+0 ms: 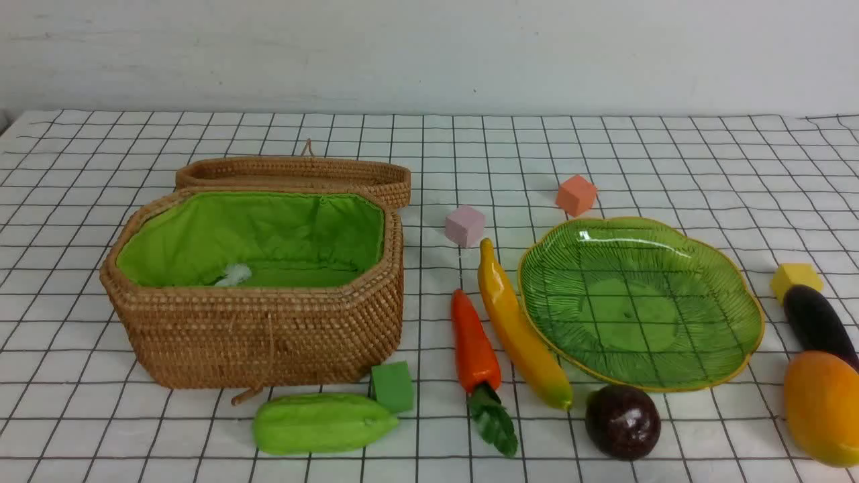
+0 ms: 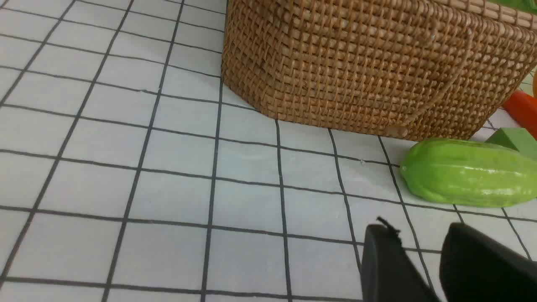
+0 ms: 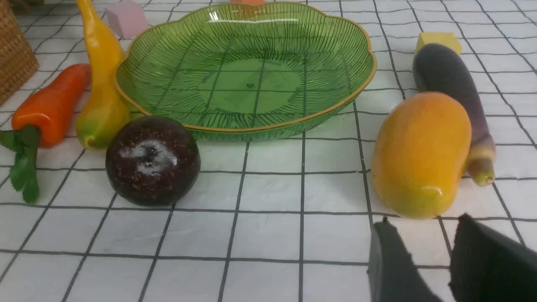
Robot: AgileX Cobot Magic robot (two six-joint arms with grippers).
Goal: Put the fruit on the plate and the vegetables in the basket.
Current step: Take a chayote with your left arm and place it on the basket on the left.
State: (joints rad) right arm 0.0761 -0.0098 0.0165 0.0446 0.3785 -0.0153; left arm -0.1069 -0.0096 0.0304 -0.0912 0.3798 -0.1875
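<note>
The wicker basket (image 1: pixel 268 335) stands open at the left with its green lining bare. The green plate (image 1: pixel 641 302) is empty at the right. The banana (image 1: pixel 520 329) and carrot (image 1: pixel 475 345) lie between them. The light green gourd (image 1: pixel 322 421) lies in front of the basket. The maroon fruit (image 1: pixel 623 421) sits in front of the plate. The mango (image 1: pixel 822 406) and eggplant (image 1: pixel 819 322) lie at the far right. My left gripper (image 2: pixel 419 230) is open and empty, short of the gourd (image 2: pixel 470 172). My right gripper (image 3: pixel 423 228) is open and empty, just short of the mango (image 3: pixel 419 153).
Small foam cubes lie about: green (image 1: pixel 392 386) by the basket's corner, pink (image 1: pixel 464 225) and orange (image 1: pixel 576 194) behind the plate, yellow (image 1: pixel 795 278) behind the eggplant. The basket lid (image 1: pixel 295 173) lies open behind the basket. A checked cloth (image 1: pixel 100 416) covers the table.
</note>
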